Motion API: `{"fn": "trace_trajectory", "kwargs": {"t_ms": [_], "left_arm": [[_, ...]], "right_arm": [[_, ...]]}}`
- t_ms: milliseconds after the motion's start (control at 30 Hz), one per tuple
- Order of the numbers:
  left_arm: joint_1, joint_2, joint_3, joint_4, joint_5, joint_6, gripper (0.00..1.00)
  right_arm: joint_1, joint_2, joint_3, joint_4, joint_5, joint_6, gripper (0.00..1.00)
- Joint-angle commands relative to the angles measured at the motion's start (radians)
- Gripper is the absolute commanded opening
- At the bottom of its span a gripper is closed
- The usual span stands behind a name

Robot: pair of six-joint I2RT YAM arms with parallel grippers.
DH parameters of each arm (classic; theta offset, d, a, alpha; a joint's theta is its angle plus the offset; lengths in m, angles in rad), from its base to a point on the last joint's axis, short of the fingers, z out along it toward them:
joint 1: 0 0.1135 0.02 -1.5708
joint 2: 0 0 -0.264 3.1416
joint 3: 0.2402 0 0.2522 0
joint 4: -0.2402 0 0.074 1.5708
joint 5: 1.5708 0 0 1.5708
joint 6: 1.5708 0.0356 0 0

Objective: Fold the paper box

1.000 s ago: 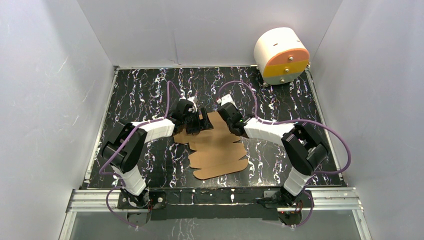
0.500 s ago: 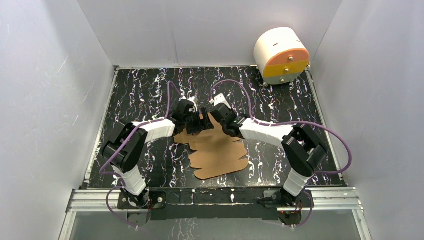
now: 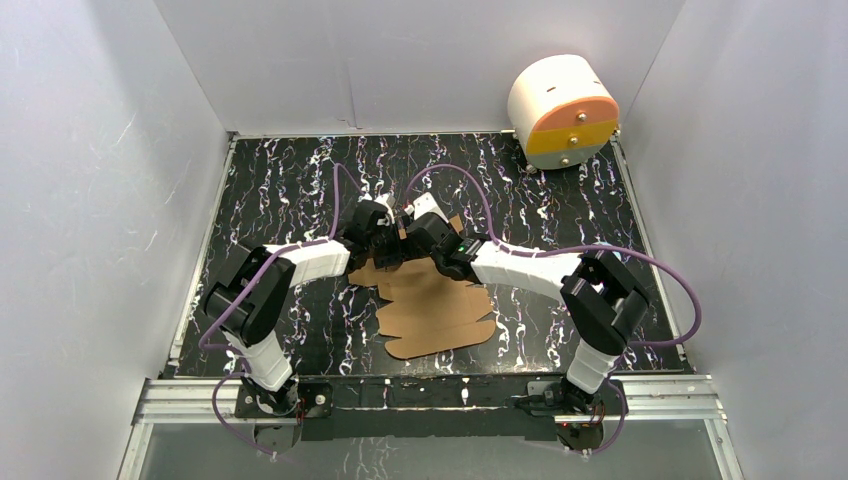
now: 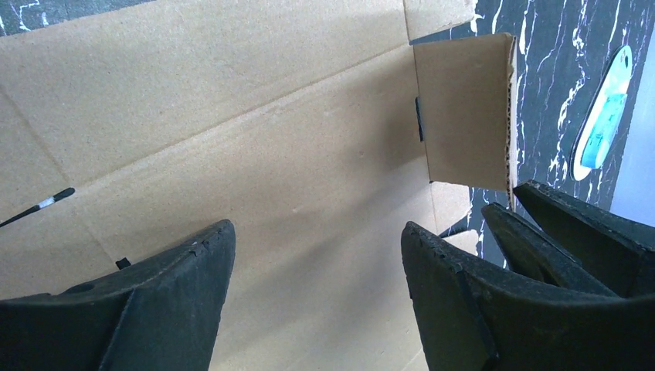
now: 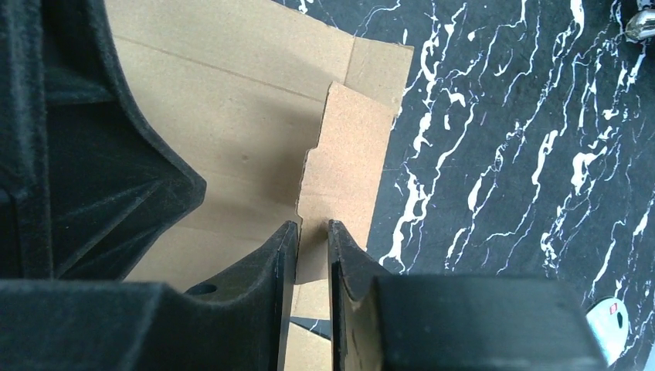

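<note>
Brown corrugated cardboard, the paper box (image 3: pixel 437 305) lay flat at mid-frame in the top view, its long axis running from upper centre to lower centre. The left gripper (image 4: pixel 317 232) hung spread wide above it. The right gripper (image 5: pixel 313 232), further left than a second earlier, straddled a raised flap (image 5: pixel 351 147) with narrow jaws; whether it pinched was unclear.

The paper box (image 3: pixel 435 305) is plain brown cardboard, and the surface (image 3: pixel 290 180) is black, veined all over with white marbling. The cylinder (image 3: pixel 562 110) is white, its face orange above and yellow below. The left arm (image 3: pixel 300 262) and right arm (image 3: pixel 520 265) are white and black with purple cables (image 3: pixel 470 175). The left gripper (image 4: pixel 317 239) and right gripper (image 5: pixel 313 232) are matte black, and the walls (image 3: pixel 100 150) are pale grey.
</note>
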Motion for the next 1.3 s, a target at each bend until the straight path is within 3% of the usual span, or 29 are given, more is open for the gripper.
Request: {"fn": "trace_trajectory", "kwargs": {"t_ms": [0,433,867,1067,1267], "left_arm": [[-0.008,-0.008,-0.037,-0.028,-0.022,-0.003,0.77],[-0.008,-0.036,-0.062,-0.011,-0.034,-0.011,0.77],[-0.010,-0.186,-0.039,-0.099,-0.064,0.023,0.77],[-0.031,-0.256,-0.061,-0.119,-0.058,0.021,0.78],[-0.078,-0.261,-0.089,-0.124,-0.056,0.012,0.78]], "right_arm": [[0.014,0.003,0.039,0.026,-0.054,0.030,0.29],[0.015,0.008,0.021,0.072,-0.106,0.038,0.31],[-0.012,-0.232,-0.098,0.083,-0.098,0.023,0.48],[-0.084,-0.368,-0.220,0.108,-0.237,0.082,0.54],[-0.243,-0.477,-0.377,0.190,-0.506,0.182,0.58]]}}
